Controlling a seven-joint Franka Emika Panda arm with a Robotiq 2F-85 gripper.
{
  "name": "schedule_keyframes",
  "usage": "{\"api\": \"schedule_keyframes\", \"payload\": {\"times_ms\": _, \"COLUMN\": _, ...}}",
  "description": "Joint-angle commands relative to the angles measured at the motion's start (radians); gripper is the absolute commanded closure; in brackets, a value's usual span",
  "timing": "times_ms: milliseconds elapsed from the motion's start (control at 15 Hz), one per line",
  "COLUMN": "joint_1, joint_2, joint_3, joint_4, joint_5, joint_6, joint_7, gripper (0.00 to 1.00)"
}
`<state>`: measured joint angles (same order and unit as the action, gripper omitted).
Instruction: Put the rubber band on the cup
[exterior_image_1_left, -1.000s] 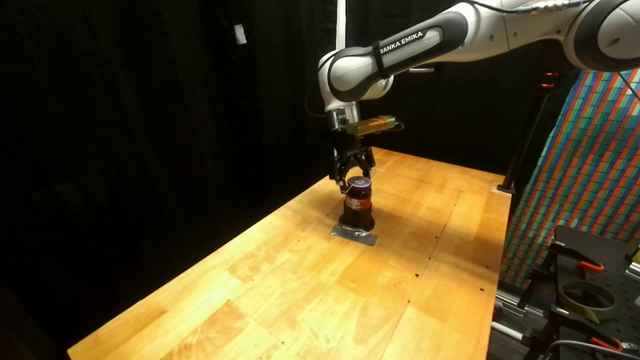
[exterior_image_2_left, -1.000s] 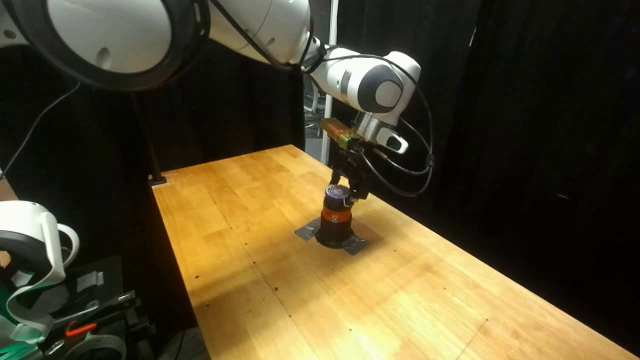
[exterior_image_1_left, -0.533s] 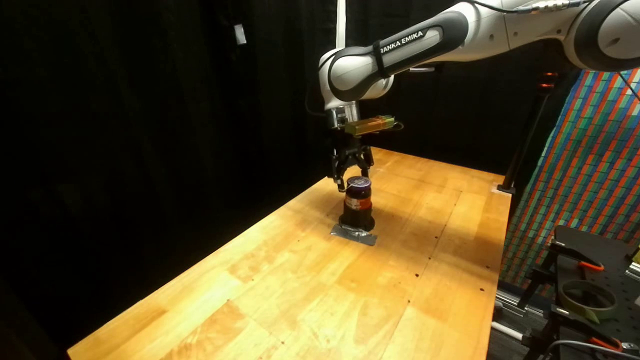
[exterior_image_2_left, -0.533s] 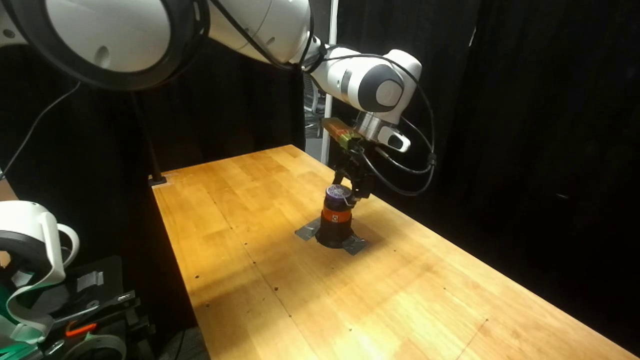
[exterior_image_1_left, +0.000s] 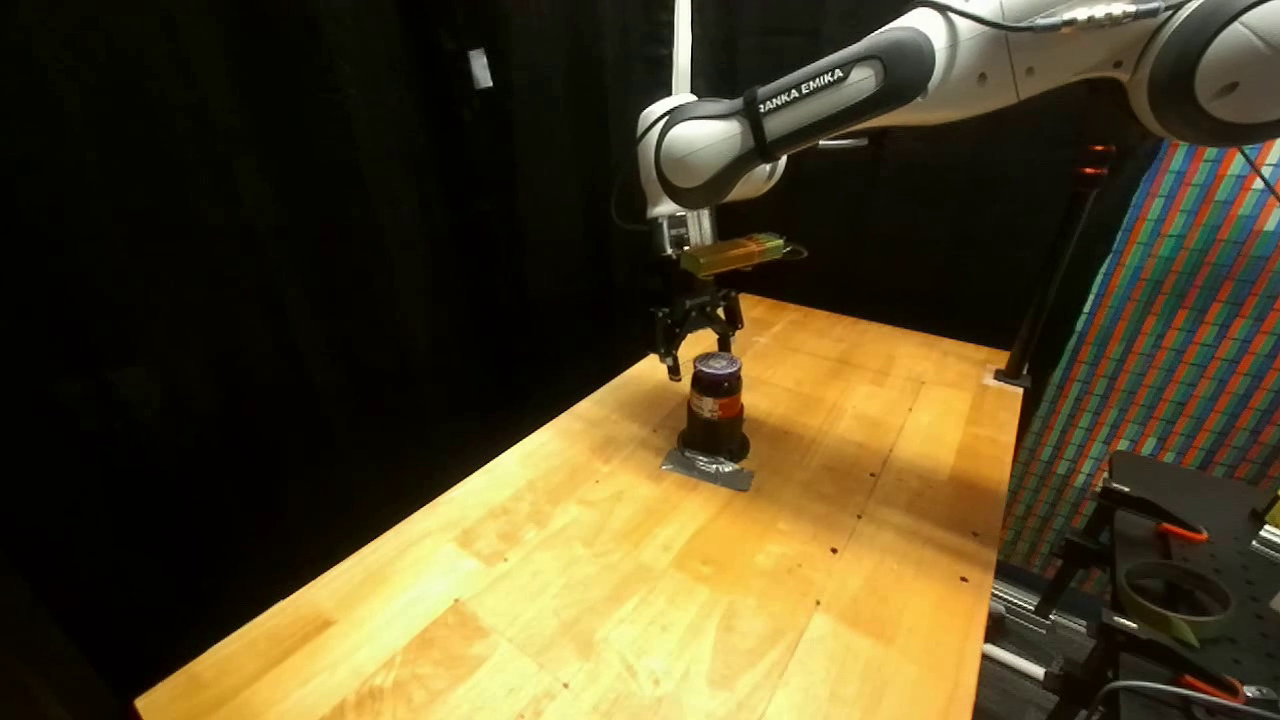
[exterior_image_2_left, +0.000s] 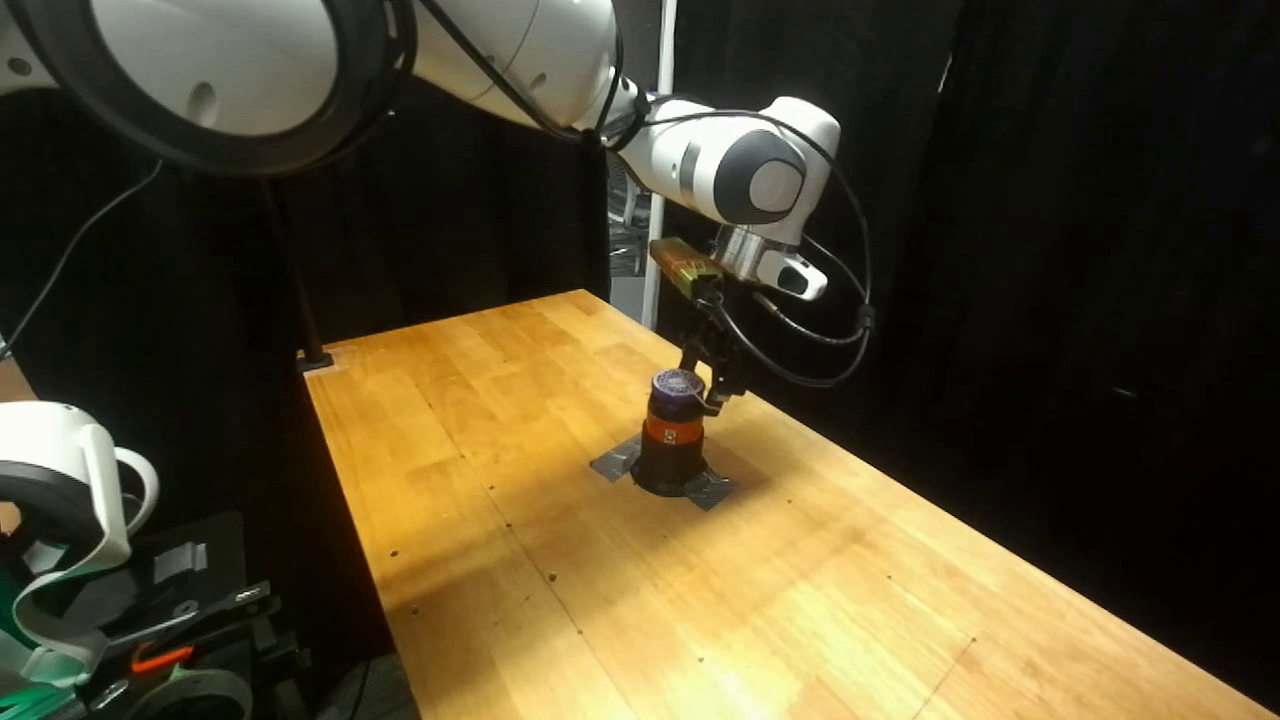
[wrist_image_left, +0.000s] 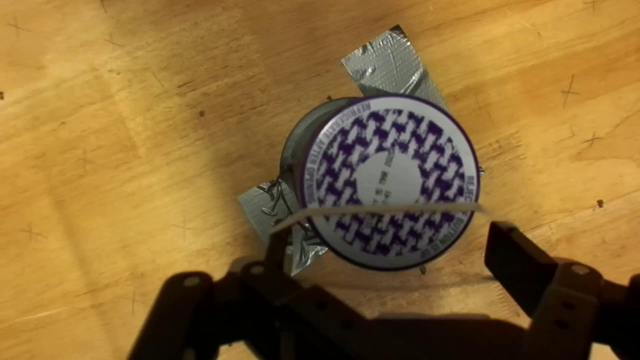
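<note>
The cup (exterior_image_1_left: 717, 405) is a dark upright jar with an orange-red label and a patterned purple-white lid. It also shows in an exterior view (exterior_image_2_left: 674, 430) and from above in the wrist view (wrist_image_left: 395, 145). My gripper (wrist_image_left: 391, 235) is open, its fingertips apart beside the lid. In both exterior views the gripper (exterior_image_1_left: 699, 361) (exterior_image_2_left: 701, 387) hangs at one side of the cup's top. The pale rubber band (wrist_image_left: 385, 209) is stretched between the fingertips, across the lid, bending near the lid's edges. Contact with the lid I cannot tell. A blurred second line below is band or shadow.
The cup stands in a dark round base (exterior_image_2_left: 668, 470) fixed to the wooden table (exterior_image_1_left: 620, 580) with grey tape (exterior_image_1_left: 708, 470). A dark pole (exterior_image_2_left: 305, 300) stands at the table's corner. A black side bench (exterior_image_1_left: 1190, 520) with a tape roll stands beside the table.
My gripper has shifted slightly sideways, away from the cup's top, to the left in one exterior view and to the right in another. The cup has not moved. The fingers stay apart.
</note>
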<state>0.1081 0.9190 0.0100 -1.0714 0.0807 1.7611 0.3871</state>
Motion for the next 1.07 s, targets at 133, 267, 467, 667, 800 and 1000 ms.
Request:
{"api": "schedule_keyframes", "payload": {"times_ms": 133, "joint_1": 0.022, "joint_2": 0.002, "joint_3": -0.024, "joint_4": -0.006, "joint_5": -0.009, "joint_6": 0.025, "joint_7": 0.037, "gripper": 0.00}}
{"api": "schedule_keyframes", "payload": {"times_ms": 267, "joint_1": 0.019, "joint_2": -0.019, "joint_3": -0.002, "joint_4": -0.033, "joint_5": 0.001, "joint_6": -0.029, "joint_7": -0.007, "gripper": 0.00}}
{"api": "schedule_keyframes", "payload": {"times_ms": 467, "joint_1": 0.028, "joint_2": -0.067, "joint_3": 0.007, "joint_4": -0.111, "joint_5": -0.001, "joint_6": -0.052, "joint_7": -0.033, "gripper": 0.00}}
{"api": "schedule_keyframes", "payload": {"times_ms": 667, "joint_1": 0.032, "joint_2": -0.128, "joint_3": 0.001, "joint_4": -0.211, "joint_5": 0.003, "joint_6": 0.017, "joint_7": -0.025, "gripper": 0.00}}
{"api": "schedule_keyframes", "payload": {"times_ms": 800, "joint_1": 0.029, "joint_2": -0.169, "joint_3": -0.001, "joint_4": -0.282, "joint_5": 0.007, "joint_6": 0.083, "joint_7": -0.017, "gripper": 0.00}}
{"api": "schedule_keyframes", "payload": {"times_ms": 1000, "joint_1": 0.030, "joint_2": -0.230, "joint_3": -0.004, "joint_4": -0.401, "joint_5": 0.010, "joint_6": 0.203, "joint_7": -0.003, "gripper": 0.00}}
